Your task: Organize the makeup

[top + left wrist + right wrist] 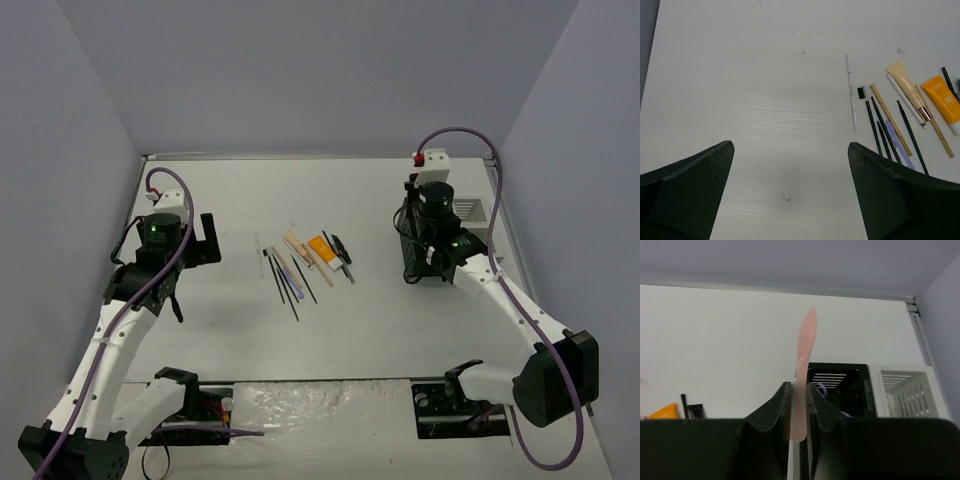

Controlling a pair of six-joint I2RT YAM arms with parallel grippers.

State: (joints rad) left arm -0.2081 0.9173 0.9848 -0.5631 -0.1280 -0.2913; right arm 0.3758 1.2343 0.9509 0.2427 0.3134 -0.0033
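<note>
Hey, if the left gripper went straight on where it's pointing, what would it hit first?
Likely bare table; the open left gripper aims just left of the white pencil.

right gripper (799, 394): clamped on pink spatula (806, 340), blade up; black holder (856, 390): just behind spatula; white holder (905, 390): touching black holder's right; orange tube (664, 412): well left of black holder

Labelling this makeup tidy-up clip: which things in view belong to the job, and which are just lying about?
Job: pink spatula in the shut right gripper; white pencil, black pencils, beige stick, lavender tool, beige tube, orange tube on the table.
Not makeup: black mesh holder, white compartment holder; open left gripper, holding nothing.
</note>
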